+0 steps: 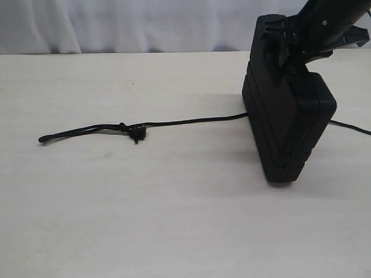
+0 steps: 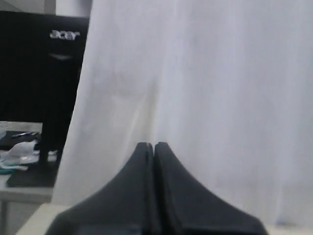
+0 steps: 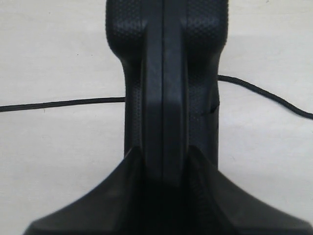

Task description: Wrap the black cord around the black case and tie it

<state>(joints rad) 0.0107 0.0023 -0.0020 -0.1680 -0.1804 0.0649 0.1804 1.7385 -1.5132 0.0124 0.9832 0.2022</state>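
Note:
The black case (image 1: 288, 124) stands on its edge at the right of the table, lifted upright. My right gripper (image 1: 290, 43) is shut on its top edge; in the right wrist view the jaws (image 3: 164, 156) clamp a narrow middle part of the case (image 3: 164, 73). The black cord (image 1: 185, 121) lies flat on the table, running from a doubled end and knotted lump (image 1: 136, 134) at the left to the case's base. It comes out again on the right side (image 1: 351, 127). The cord (image 3: 63, 103) passes beneath or behind the case. My left gripper (image 2: 154, 145) is shut, empty, and faces a white curtain.
A white curtain (image 1: 116, 23) hangs behind the pale table (image 1: 145, 220). In the left wrist view a dark Acer monitor (image 2: 39, 73) stands beside the curtain, off the table.

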